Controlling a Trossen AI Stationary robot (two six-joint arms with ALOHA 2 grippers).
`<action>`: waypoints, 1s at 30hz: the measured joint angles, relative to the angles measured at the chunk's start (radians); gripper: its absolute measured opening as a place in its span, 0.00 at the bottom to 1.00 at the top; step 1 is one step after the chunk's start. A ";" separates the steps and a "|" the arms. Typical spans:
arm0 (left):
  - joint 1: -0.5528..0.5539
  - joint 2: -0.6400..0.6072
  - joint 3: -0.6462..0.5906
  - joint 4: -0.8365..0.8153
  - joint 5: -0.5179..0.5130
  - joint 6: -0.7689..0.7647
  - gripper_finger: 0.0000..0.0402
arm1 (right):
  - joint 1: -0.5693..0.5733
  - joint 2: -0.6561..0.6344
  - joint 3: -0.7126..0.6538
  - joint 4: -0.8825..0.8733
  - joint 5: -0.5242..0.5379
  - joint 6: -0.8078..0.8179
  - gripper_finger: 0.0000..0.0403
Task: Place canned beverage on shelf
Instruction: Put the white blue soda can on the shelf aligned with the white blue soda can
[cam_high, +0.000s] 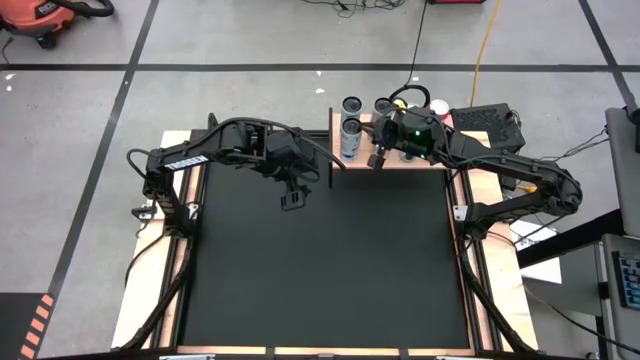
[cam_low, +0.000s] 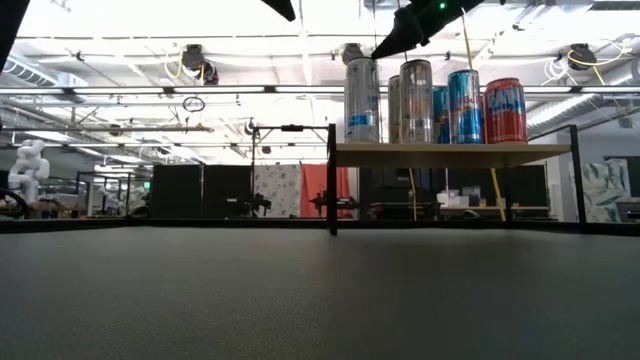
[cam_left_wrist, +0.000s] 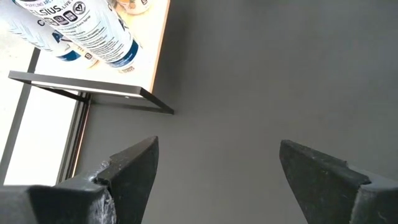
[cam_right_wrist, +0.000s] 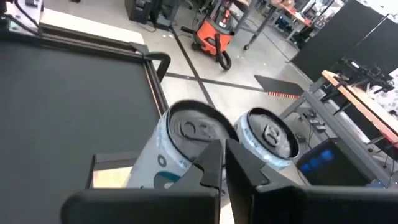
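Note:
The light wooden shelf (cam_high: 410, 166) (cam_low: 440, 153) stands at the table's far edge on black legs. Several cans stand upright on it: three silver ones (cam_low: 362, 100) (cam_low: 416, 100), two blue ones (cam_low: 463, 105) and a red one (cam_low: 505, 110). My right gripper (cam_high: 377, 158) (cam_right_wrist: 224, 163) is shut on nothing. It hovers just above the tops of two silver cans (cam_right_wrist: 199, 127) (cam_right_wrist: 270, 134) at the shelf's left part. My left gripper (cam_high: 292, 200) (cam_left_wrist: 217, 168) hangs open over the black mat, left of the shelf, with nothing between its fingers.
The black mat (cam_high: 320, 270) covers the table in front of the shelf. The shelf's black leg (cam_low: 332, 180) marks its left end. An orange vacuum (cam_right_wrist: 214, 37) stands on the floor beyond the table.

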 joint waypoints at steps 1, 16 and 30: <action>0.000 0.000 0.000 0.000 0.000 0.000 0.83 | 0.000 0.000 0.000 0.004 -0.001 0.000 0.00; 0.000 0.000 0.000 0.000 0.000 0.000 0.83 | 0.004 0.004 0.000 -0.010 0.003 0.036 0.00; 0.000 0.000 0.000 0.000 0.000 0.000 0.83 | 0.079 0.000 0.000 -0.014 0.082 0.033 0.00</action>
